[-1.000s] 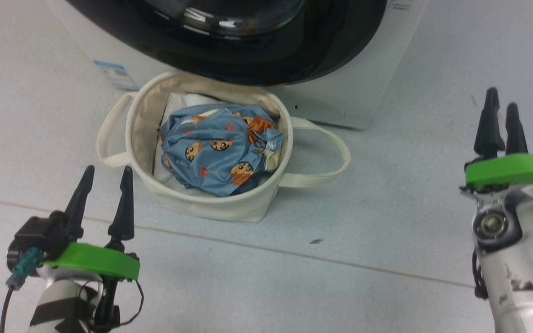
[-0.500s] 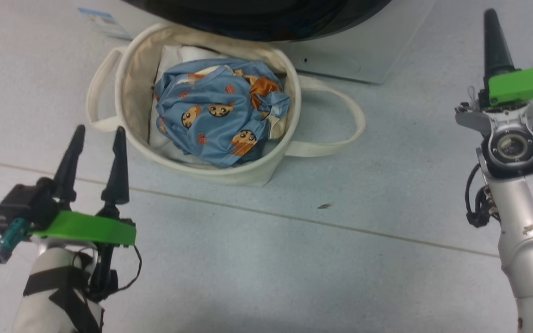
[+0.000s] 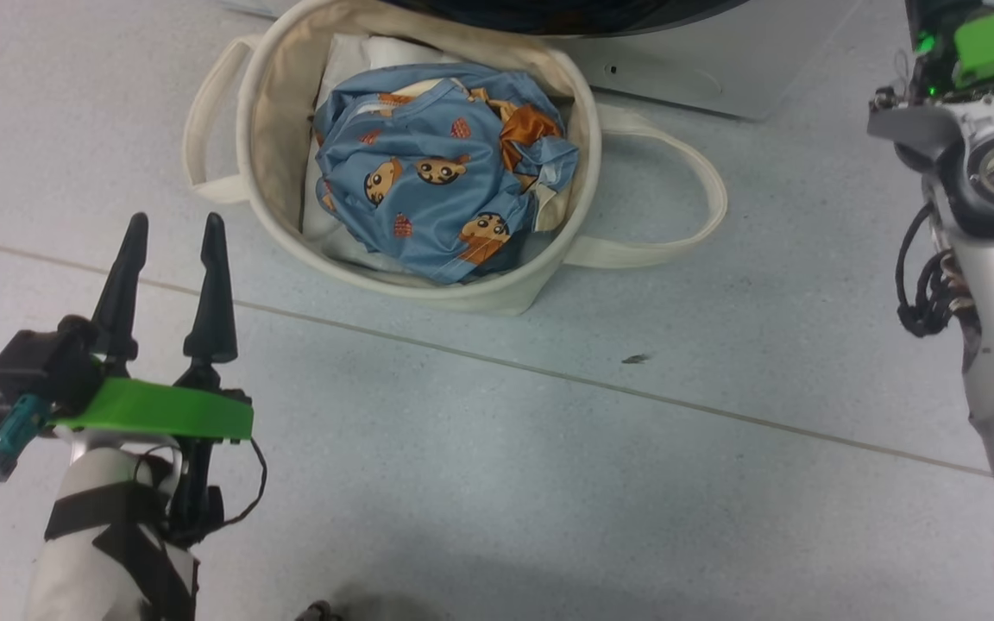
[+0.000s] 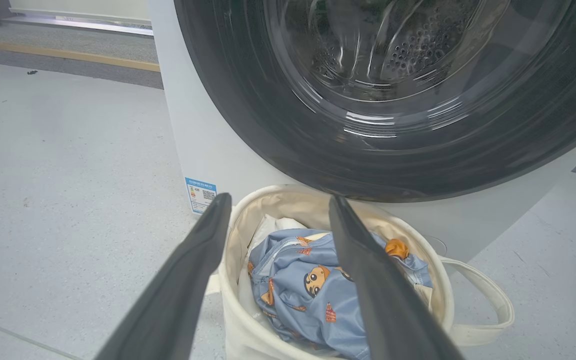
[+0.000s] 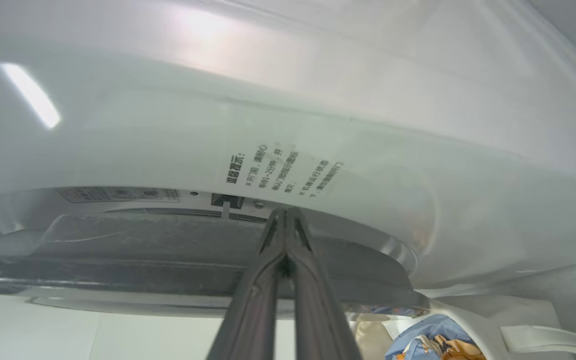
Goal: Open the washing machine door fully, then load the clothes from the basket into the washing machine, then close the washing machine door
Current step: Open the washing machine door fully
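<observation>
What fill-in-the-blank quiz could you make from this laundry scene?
The blue clothes lie in a cream ____.
Behind them stands a white washing ____.
The left gripper is open; the right gripper is ____.
Missing words: basket; machine; shut.

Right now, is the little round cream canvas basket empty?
No, a crumpled light blue garment with orange-brown cartoon faces lies bunched inside the cream canvas basket.
</observation>
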